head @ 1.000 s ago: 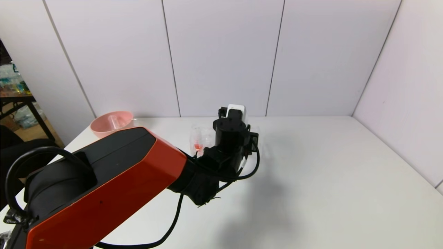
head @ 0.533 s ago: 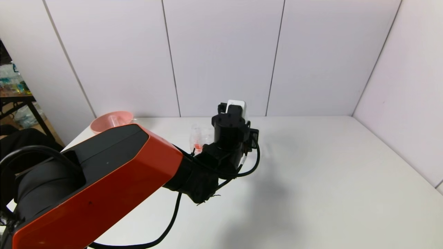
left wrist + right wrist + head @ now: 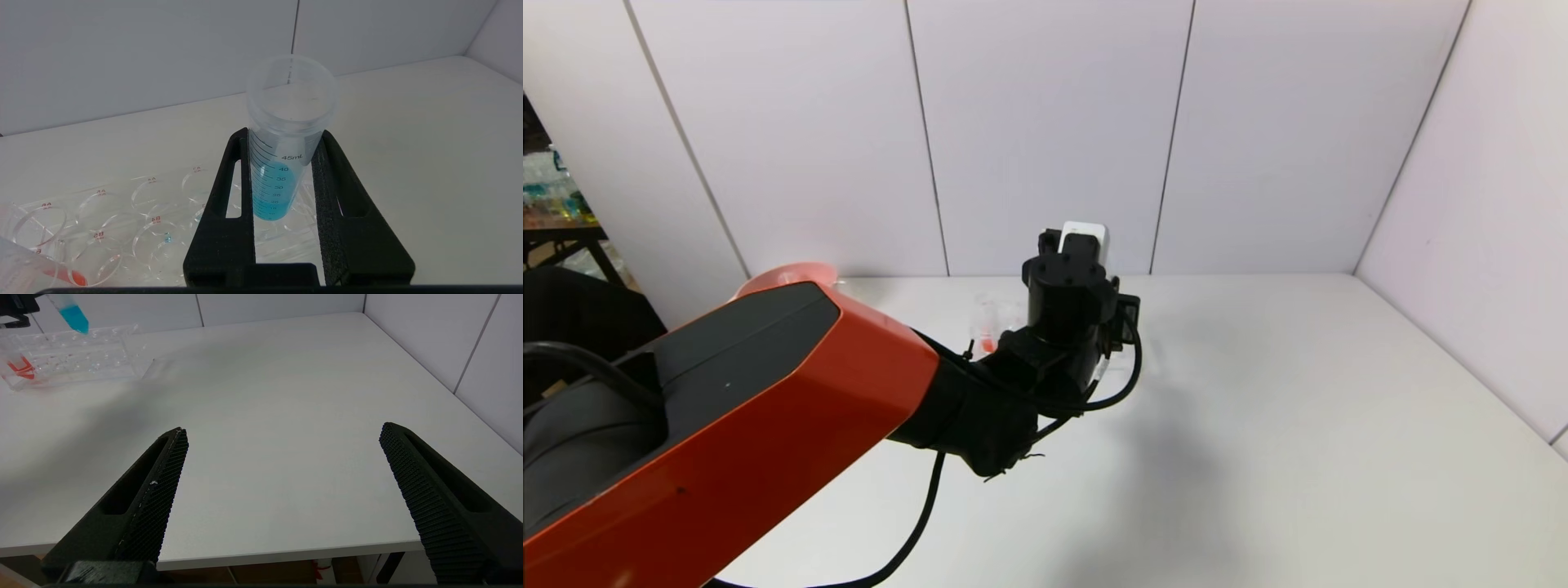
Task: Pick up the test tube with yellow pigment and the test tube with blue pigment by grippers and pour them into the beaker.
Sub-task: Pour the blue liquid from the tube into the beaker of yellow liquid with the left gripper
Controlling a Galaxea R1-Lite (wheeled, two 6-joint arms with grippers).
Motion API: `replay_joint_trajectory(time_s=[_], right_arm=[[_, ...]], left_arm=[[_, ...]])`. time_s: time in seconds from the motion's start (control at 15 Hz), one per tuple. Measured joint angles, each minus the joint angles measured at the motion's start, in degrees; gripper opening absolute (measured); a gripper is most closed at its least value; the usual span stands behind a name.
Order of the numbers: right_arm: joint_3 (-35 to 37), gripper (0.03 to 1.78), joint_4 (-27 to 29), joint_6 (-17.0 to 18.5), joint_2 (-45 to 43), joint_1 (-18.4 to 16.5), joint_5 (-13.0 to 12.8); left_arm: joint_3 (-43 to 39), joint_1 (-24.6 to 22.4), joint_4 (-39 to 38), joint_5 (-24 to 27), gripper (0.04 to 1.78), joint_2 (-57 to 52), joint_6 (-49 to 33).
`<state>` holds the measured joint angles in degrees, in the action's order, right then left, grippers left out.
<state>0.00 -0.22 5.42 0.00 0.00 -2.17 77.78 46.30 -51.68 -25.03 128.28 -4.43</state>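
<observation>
The left gripper (image 3: 282, 179) grips the test tube with blue pigment (image 3: 282, 163), lifted clear above the rack (image 3: 122, 212) near the table's (image 3: 265, 396) far edge. Keep it upright until over the beaker, which isn't visible. The right gripper (image 3: 282, 473) gapes wide, empty, over the near edge. I count one blue tube, one red-orange tube (image 3: 18, 367), one rack.

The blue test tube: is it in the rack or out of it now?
Out. The left claw is shut on the blue test tube, holding it above the rack, its tip clear of the holes.
</observation>
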Motion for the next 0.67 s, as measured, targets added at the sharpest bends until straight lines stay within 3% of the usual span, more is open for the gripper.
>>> replay_joint_trajectory(time_s=[0.47, 0.67], right_arm=[[0.0, 1.71, 0.0, 0.0, 0.0, 0.0, 0.0], [0.0, 1.71, 0.0, 0.0, 0.0, 0.0, 0.0]], left_arm=[[-1.4, 0.1, 4.2, -0.2, 0.44, -5.1, 0.1], [-3.9, -2.0, 6.1, -0.1, 0.44, -9.0, 0.2]])
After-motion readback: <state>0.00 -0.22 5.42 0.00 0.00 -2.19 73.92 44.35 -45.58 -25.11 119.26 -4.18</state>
